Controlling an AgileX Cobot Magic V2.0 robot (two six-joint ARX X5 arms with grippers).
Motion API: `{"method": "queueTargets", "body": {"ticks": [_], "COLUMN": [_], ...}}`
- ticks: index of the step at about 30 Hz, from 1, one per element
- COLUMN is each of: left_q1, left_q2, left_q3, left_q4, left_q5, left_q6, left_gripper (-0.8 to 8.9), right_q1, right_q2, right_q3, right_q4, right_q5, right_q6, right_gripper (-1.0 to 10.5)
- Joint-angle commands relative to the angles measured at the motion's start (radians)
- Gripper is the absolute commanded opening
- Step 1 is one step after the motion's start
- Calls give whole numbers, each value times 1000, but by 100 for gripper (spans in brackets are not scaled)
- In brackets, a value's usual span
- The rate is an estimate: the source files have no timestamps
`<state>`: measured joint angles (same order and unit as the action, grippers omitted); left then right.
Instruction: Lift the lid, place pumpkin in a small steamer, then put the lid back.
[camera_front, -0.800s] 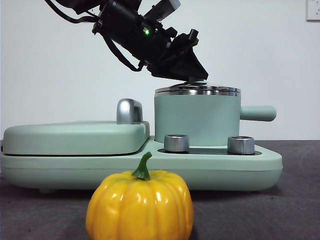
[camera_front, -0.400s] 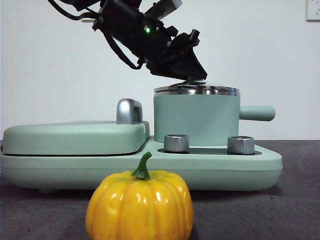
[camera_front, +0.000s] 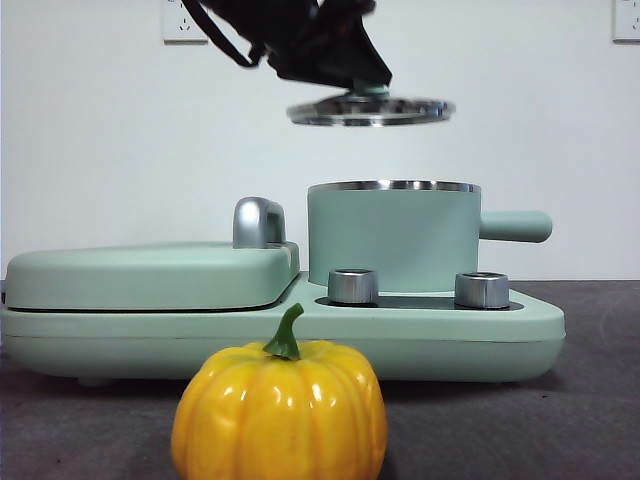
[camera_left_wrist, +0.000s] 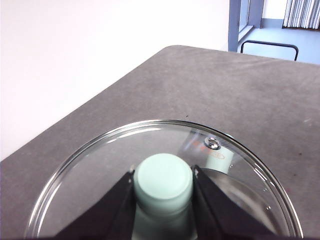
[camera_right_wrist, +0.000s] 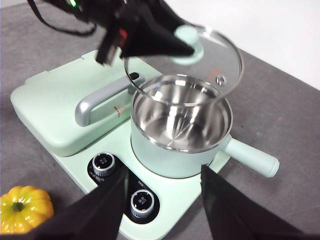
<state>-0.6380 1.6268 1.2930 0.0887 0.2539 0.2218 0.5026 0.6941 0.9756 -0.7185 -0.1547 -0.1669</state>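
Observation:
My left gripper (camera_front: 372, 88) is shut on the mint knob of the glass lid (camera_front: 371, 110) and holds the lid in the air, well above the small steamer (camera_front: 392, 235). The left wrist view shows the jaws clamped on either side of the knob (camera_left_wrist: 163, 181), with the lid (camera_left_wrist: 240, 165) spread below. The steamer (camera_right_wrist: 175, 132) stands open, its steel inside bare. The yellow-orange pumpkin (camera_front: 279, 410) sits on the table in front of the appliance, also the pumpkin (camera_right_wrist: 24, 208) seen from the right wrist. My right gripper (camera_right_wrist: 162, 200) hangs open above the appliance's front edge.
The steamer rests on a wide mint base (camera_front: 450, 325) with two silver knobs (camera_front: 352, 285). A flat mint grill cover (camera_front: 150, 272) with a silver handle (camera_front: 258, 222) lies beside the steamer. Dark grey table (camera_front: 590, 420) surrounds the appliance.
The left gripper has lifted the lid off the steamer and carried it upward and slightly left. The pumpkin and the appliance have not moved.

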Motion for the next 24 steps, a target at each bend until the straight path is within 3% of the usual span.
{"method": "queueTargets", "body": {"ticks": [1,11,15,18,24], "left_q1": [-4,34,56,58,63], "left_q2": [-49,-217,-272,-311,-395], "left_q3": [24,24,24,24,24], "left_q4": [-13,-289,-438,-508,-584], "left_q5": [2,-38,-49,-99,-183], "left_q6": [-64,-148,-175,-182,-186], "left_gripper": [8,9,9,9,9], "right_q1": [4,6,17,46,147], "right_q2": [5,14,51,94,204], "right_q3": [18,18,18,18,18], "right_q4": [-1,-39,-49,-49,-42], "right_q5": [-1,-13,-93,-137,-135], "right_q6": [12,9,-6,-34,-79], "right_gripper": [230,231,232,235,302]}}
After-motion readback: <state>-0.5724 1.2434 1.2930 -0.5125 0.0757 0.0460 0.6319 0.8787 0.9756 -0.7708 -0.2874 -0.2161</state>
